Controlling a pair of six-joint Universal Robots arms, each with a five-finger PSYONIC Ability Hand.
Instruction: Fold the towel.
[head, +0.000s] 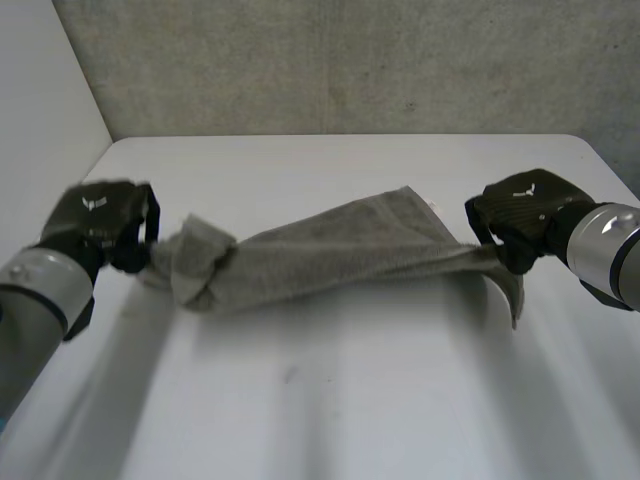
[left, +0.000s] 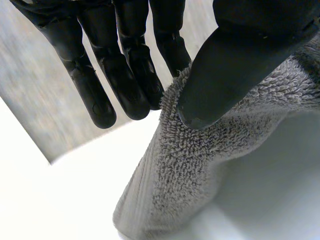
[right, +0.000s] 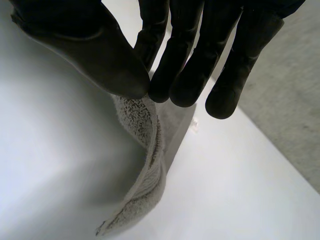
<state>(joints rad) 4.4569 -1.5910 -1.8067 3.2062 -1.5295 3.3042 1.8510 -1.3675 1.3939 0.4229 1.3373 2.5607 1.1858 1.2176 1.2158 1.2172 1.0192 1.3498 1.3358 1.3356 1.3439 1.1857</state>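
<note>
Left hand (head: 100, 215) pinches the towel (head: 330, 250) by a bunched end, right hand (head: 520, 212) pinches the far corner. Honestly, either thin pinch could slip and dump it crooked on the tabletop (head: 330, 400).

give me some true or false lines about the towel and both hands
1. The left hand pinches the towel between its thumb and fingers. True.
2. The towel is folded into a neat square. False: it is stretched out between the two hands and bunched near the left hand.
3. The right hand pinches the towel's other end between its thumb and fingers. True.
4. The towel is bright red. False: it is grey.
</note>
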